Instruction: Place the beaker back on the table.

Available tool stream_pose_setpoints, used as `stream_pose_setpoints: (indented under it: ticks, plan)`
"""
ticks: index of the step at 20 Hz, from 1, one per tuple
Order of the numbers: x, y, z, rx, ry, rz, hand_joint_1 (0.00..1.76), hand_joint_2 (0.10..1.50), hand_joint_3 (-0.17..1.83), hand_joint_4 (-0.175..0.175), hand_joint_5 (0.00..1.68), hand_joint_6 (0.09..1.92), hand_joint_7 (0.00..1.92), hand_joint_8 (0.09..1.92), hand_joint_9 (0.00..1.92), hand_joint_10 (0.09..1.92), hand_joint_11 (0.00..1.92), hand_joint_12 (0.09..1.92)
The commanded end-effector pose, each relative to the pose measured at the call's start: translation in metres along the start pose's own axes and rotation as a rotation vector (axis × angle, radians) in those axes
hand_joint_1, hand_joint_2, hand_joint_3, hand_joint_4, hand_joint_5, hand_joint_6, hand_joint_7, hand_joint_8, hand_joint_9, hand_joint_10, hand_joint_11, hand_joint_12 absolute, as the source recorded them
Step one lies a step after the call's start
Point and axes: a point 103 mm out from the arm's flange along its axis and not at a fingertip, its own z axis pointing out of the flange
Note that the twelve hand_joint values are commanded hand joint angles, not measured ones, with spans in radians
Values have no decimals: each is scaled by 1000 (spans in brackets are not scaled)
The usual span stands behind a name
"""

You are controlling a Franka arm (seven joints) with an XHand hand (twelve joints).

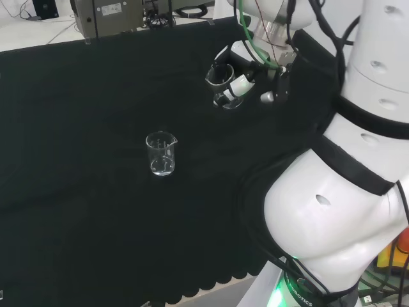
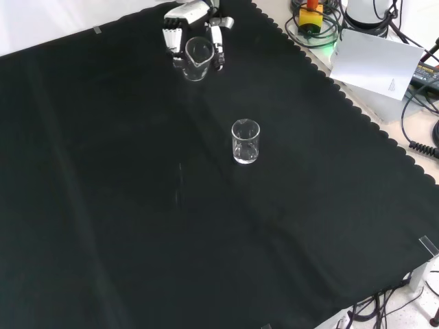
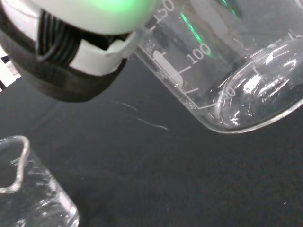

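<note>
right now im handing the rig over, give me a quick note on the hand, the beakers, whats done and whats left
Hand: shut on the held beaker, fingers curled round it, near the cloth's far edge in the front view.
Held beaker: tilted and, judging by the wrist view, off the black cloth.
Second beaker: upright on the cloth, apart from the hand, nearer the camera in the front view.
Done: beaker is in hand.
Left: lower it, stand it upright on the cloth, release.
</note>
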Motion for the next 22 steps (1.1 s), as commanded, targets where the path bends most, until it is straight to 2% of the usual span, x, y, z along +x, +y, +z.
stream_pose_setpoints:
  ticks: [1, 11, 22]
  plan:
    - [-8, 69, 53, -26, 157, -113, 1189, 1054, -175, -59, 1349, 398, 1694, 327, 1873, 87, 1538, 454]
    - [-8, 83, 74, -19, 198, -140, 1189, 1055, -175, -61, 1345, 404, 1691, 327, 1868, 87, 1536, 454]
    - [-13, 92, 101, 6, 231, -143, 1189, 1056, -175, -63, 1342, 411, 1685, 325, 1862, 87, 1536, 454]
